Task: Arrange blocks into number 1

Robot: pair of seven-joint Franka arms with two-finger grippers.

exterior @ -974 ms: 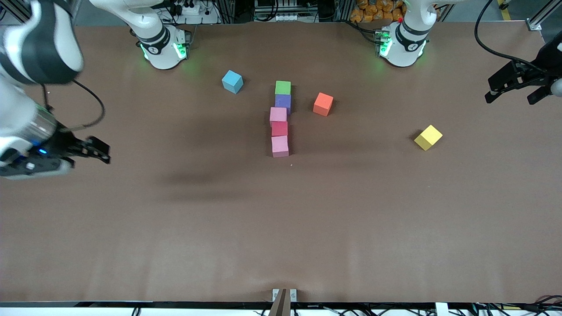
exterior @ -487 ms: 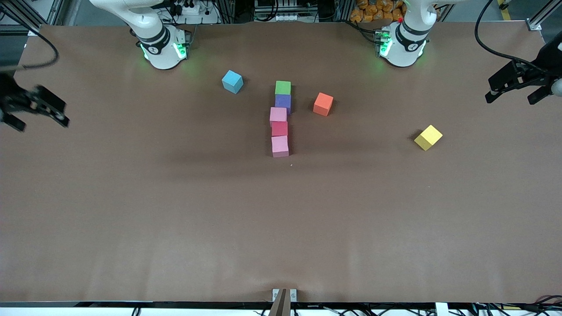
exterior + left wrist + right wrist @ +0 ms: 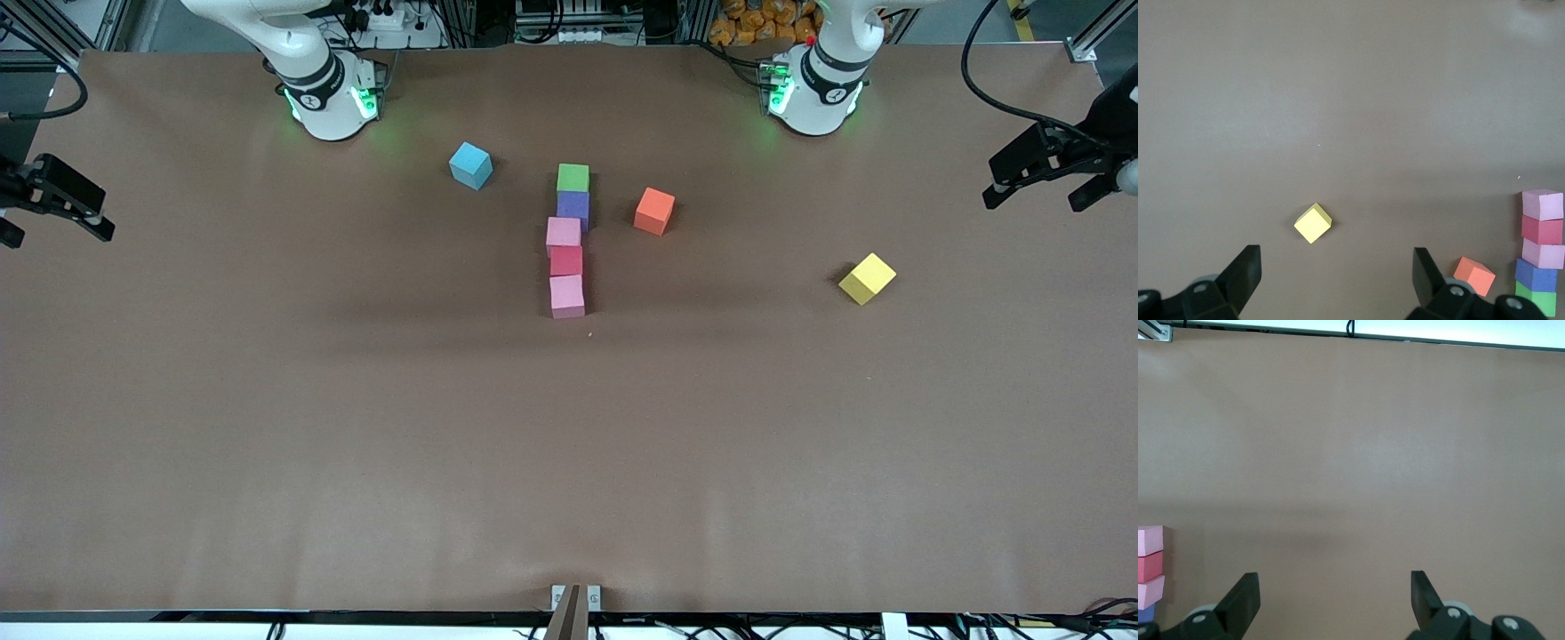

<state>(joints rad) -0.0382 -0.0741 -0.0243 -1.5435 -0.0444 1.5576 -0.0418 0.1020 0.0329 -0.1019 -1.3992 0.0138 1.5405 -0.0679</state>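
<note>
Five blocks sit in a line near the middle of the table [image 3: 356, 444], running from the robots' side toward the front camera. The green block [image 3: 573, 177] is farthest from that camera. The purple block [image 3: 574, 207] touches it on the nearer side. Next comes a light pink block [image 3: 563, 235], set slightly toward the right arm's end of the table compared with the others. The red block [image 3: 566, 260] follows, and a second light pink block [image 3: 567, 295] closes the line, nearest the camera. Each block touches its neighbour.

Three loose blocks lie apart from the line. The orange block [image 3: 654, 211] rests near the purple one, toward the left arm's end of the table. The blue block [image 3: 470, 165] sits toward the right arm's end, about level with the green block. The yellow block [image 3: 867, 278] lies well apart, toward the left arm's end, turned at an angle.

The left pincer [image 3: 1047, 178] hangs over the table edge at the left arm's end, released and holding nothing. Its wrist view shows the yellow block and the line of blocks past its spread fingers [image 3: 1245, 273].

The right pincer [image 3: 40, 209] hangs at the table edge at the right arm's end, also released and holding nothing. Its fingers [image 3: 1243, 597] stand wide apart over bare table.
</note>
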